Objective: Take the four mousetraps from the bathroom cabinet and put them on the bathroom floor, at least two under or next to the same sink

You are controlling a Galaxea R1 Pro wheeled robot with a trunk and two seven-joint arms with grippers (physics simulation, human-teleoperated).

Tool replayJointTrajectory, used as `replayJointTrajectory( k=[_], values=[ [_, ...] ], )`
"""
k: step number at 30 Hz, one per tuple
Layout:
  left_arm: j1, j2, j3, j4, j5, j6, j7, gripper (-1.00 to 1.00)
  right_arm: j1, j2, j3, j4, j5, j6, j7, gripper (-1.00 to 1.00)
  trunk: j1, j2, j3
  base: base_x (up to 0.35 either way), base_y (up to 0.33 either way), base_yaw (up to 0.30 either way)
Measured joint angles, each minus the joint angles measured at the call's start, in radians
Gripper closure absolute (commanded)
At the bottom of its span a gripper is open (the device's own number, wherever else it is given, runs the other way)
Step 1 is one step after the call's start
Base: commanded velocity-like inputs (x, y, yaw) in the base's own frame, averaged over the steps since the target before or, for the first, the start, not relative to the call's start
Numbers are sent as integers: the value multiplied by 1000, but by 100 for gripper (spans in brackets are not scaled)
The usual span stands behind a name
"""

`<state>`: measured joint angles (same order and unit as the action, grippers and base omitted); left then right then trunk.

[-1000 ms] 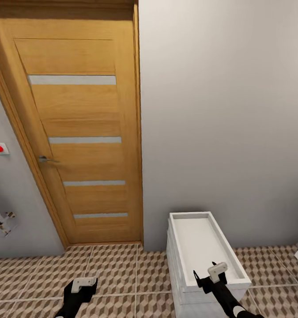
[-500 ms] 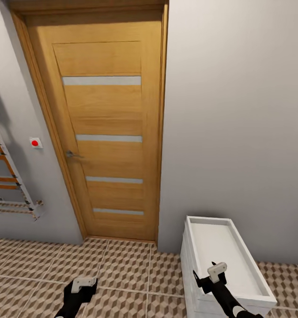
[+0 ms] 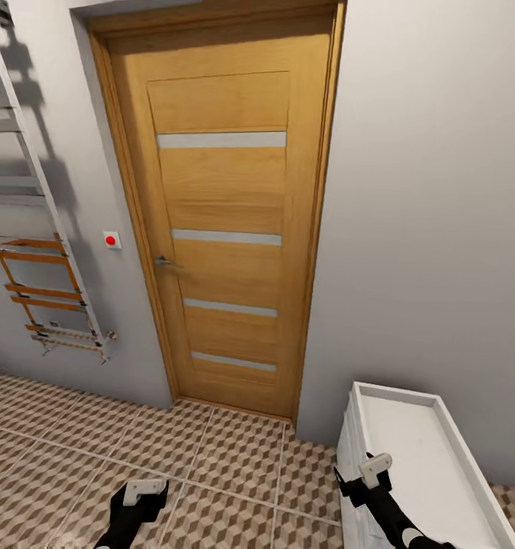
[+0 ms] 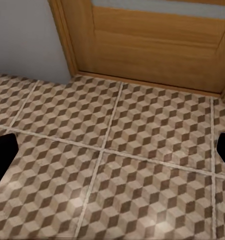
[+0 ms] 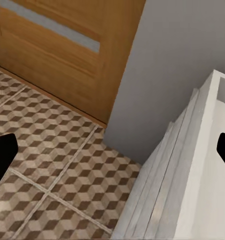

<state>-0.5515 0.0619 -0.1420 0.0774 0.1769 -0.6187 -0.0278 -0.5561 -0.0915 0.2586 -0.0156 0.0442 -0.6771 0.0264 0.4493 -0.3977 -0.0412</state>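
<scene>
A: In the head view, a wooden door (image 3: 226, 229) is faced; the bathroom floor (image 3: 211, 465) is spread below. The left gripper (image 3: 144, 489) and right gripper (image 3: 373, 468) are held low; whether their claws are apart cannot be told there. The cabinet is best sought by turning, clear of the white unit (image 3: 432, 473).

B: In the left wrist view, fingertips (image 4: 2, 155) are parted over tiles; in the right wrist view, likewise. No mousetraps are seen.

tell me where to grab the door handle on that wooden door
Grip the door handle on its thin horizontal lever, near the free end that points toward the door's middle. Come straight at the closed door with fingers above and below the bar, since it sticks out little.
</scene>
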Motion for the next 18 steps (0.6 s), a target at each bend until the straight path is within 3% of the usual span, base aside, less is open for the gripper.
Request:
replayJointTrajectory(
  k=[18],
  values=[
    [0,0,0,1,0,0,0,-100,0,0,0,0,0,1,0,-100,0,0,0,0,0,285]
  ],
)
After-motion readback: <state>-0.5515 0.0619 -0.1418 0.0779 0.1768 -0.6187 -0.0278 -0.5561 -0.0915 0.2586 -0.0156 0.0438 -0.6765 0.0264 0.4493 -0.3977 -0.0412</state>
